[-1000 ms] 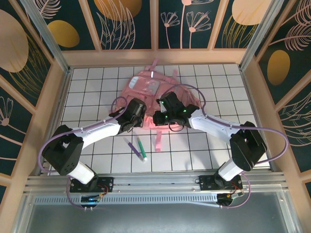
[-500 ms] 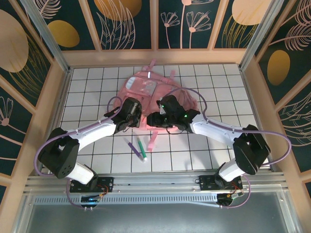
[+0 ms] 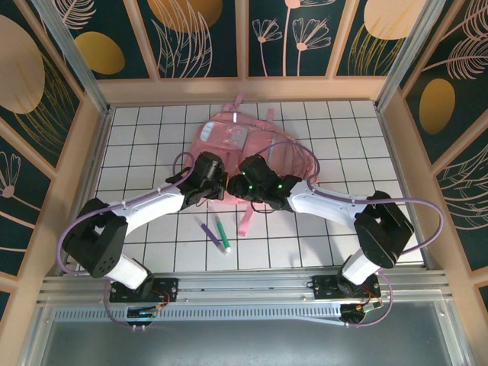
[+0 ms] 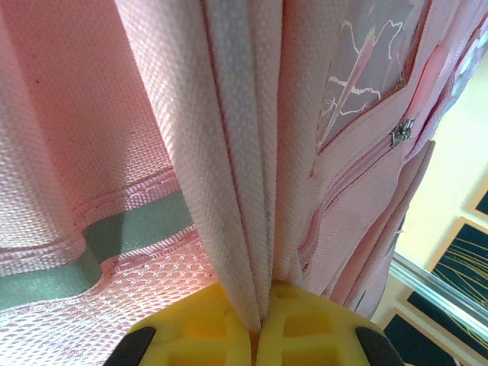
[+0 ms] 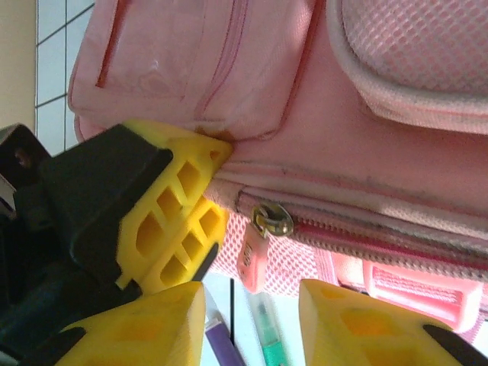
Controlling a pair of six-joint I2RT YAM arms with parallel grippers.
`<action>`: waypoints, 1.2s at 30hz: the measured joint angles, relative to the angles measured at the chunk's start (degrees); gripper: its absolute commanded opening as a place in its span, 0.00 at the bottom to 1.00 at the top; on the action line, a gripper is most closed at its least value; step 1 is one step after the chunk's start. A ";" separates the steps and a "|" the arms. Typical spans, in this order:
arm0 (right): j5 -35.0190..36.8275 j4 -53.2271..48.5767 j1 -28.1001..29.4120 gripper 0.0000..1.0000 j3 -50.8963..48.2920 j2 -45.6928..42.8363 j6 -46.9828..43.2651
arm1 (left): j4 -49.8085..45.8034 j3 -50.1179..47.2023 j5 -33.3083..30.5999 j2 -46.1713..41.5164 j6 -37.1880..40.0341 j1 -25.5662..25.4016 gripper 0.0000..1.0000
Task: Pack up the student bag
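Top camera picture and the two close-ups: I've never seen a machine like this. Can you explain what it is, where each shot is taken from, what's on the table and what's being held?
These are two robot arms bolted side by side at the near edge of a white tiled table. The wide picture looks down from above and behind them. The two close-ups come from a small camera on each wrist, so the yellow blocks along the bottom edge are that arm's own fingers. On the table lie a pink student bag and, nearer the arms, a purple marker and a green marker. The left gripper is shut, pinching a fold of the bag's fabric. The right gripper is open and holds nothing; a pink zipper pull hangs just in front of its fingers.
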 measured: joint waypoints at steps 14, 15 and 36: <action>0.37 4.46 -0.87 0.13 0.04 4.22 7.65 | 0.72 0.00 0.39 0.59 -0.92 -0.15 0.00; 0.35 4.70 -0.87 0.10 0.04 4.22 8.17 | 0.85 0.00 0.39 0.59 -1.09 -0.15 0.00; -2.82 11.17 -4.17 0.00 -11.63 -8.63 16.79 | 6.67 -3.37 0.79 -2.71 -3.52 -1.44 0.00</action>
